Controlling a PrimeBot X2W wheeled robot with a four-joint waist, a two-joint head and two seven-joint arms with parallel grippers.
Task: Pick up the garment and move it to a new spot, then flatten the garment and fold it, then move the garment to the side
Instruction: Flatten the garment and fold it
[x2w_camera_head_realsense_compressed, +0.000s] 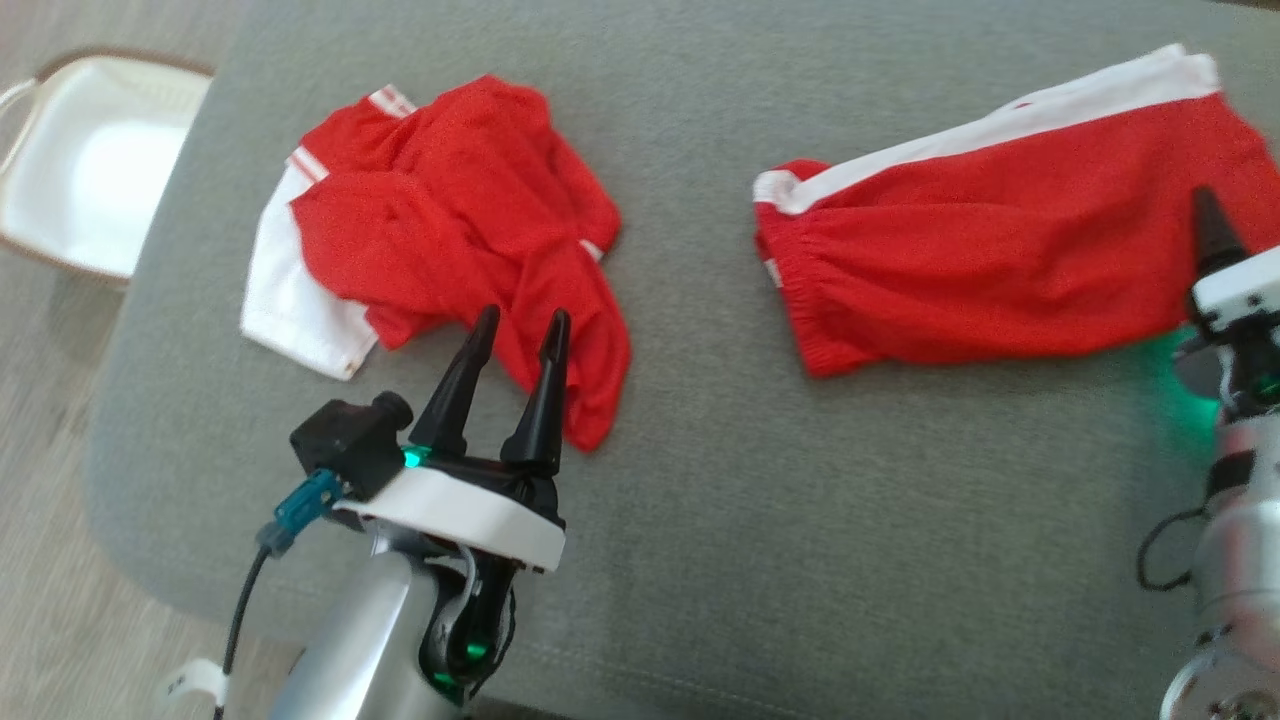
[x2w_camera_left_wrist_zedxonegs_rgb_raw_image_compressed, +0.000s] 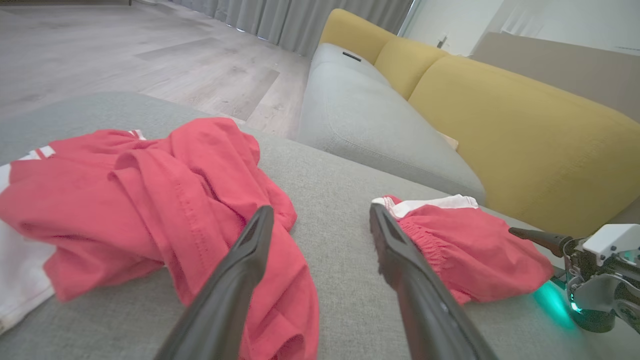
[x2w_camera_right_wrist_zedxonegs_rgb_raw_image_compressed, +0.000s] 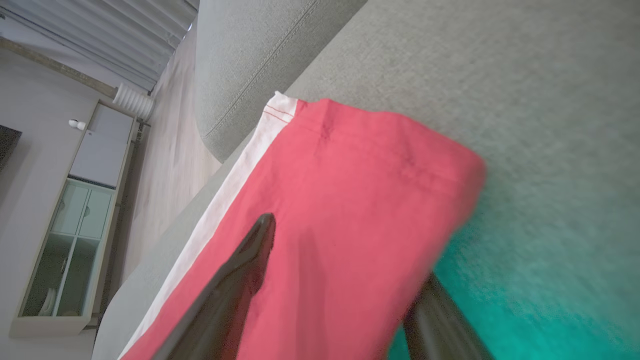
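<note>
Crumpled red jersey (x2w_camera_head_realsense_compressed: 460, 210) and red white-striped shorts (x2w_camera_head_realsense_compressed: 1000, 250) well apart on grey ottoman (x2w_camera_head_realsense_compressed: 800, 500), left pincer (x2w_camera_head_realsense_compressed: 523, 320) spread apart over jersey's hem, right pincer (x2w_camera_right_wrist_zedxonegs_rgb_raw_image_compressed: 347, 250) apart astride shorts' edge.

A crumpled red shirt (x2w_camera_head_realsense_compressed: 450, 210) lies near the left edge of the gray cushion (x2w_camera_head_realsense_compressed: 800, 520), and red shorts (x2w_camera_head_realsense_compressed: 1000, 250) lie flat near its right edge.

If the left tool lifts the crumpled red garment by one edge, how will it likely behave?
Probably floppy: the crumpled red garment lies in soft folds and ridges, so it should drape from the pinch. Likely light, since the thin cloth sags flat onto the grey cushion. It may drag rather than slide; the cushion's weave looks coarse.
</note>
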